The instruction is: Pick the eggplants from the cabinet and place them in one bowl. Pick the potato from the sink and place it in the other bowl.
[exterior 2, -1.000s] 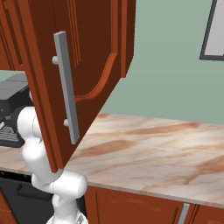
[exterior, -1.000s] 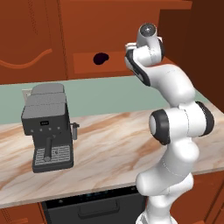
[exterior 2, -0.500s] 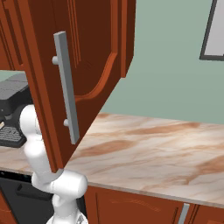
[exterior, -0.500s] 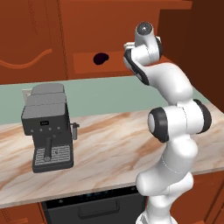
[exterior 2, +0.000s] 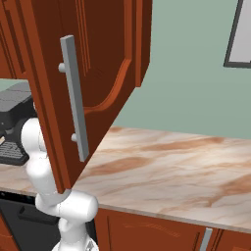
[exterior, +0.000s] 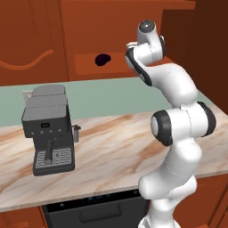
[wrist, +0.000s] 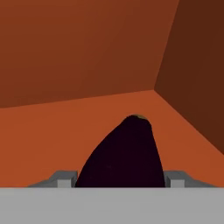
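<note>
A dark grey coffee machine stands at the left of the marbled bench, close to the pale green back wall. Above it hangs the reddish-brown cabinet, and in its shelf niche lies one eggplant, a small dark blob resting on the shelf floor, left of the arm's raised upper joints. Right of that, the white arm rises from the lower right of the left base view and bends up toward the cabinet. In the right base view an open cabinet door with a long grey handle swings out over the bench and hides most of the arm. In the hand view the same eggplant sits on the shelf near the cabinet's inner corner, directly between the fingers, whose grey tips flank it closely on either side; whether they actually press it cannot be told.
</note>
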Controlling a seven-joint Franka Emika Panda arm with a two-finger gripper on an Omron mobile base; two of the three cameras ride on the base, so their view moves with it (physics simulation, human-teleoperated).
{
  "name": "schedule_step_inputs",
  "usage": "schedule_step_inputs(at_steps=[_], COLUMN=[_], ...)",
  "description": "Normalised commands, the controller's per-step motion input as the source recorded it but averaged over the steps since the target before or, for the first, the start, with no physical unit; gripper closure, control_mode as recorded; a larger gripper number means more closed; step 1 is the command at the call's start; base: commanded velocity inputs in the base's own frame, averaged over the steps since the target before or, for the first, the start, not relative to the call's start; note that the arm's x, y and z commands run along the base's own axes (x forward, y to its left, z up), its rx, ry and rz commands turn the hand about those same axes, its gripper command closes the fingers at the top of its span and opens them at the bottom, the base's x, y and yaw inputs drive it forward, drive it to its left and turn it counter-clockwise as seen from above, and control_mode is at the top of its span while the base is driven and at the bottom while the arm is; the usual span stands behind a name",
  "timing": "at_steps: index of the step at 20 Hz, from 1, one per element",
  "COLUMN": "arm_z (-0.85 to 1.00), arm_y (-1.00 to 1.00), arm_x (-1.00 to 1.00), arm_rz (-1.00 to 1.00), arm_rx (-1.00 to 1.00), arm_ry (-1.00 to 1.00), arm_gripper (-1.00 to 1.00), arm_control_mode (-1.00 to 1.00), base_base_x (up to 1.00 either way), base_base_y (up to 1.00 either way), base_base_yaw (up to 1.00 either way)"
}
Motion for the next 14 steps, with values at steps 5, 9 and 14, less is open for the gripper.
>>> schedule_step_inputs(at_steps=[5, 9, 14], arm_z=[-0.18, -0.2, -0.08], arm_y=[0.02, 0.05, 0.03], arm_x=[-0.43, -0.51, -0.54], arm_rz=[0.0, 0.0, 0.0], arm_rx=[0.03, 0.04, 0.06], arm_ry=[0.0, -0.01, -0.01], arm_gripper=[1.0, 1.0, 1.0], arm_control_mode=[-1.0, -1.0, -1.0], base_base_x=[0.0, 0.0, 0.0], base_base_y=[0.0, 0.0, 0.0], base_base_yaw=[0.0, 0.0, 0.0])
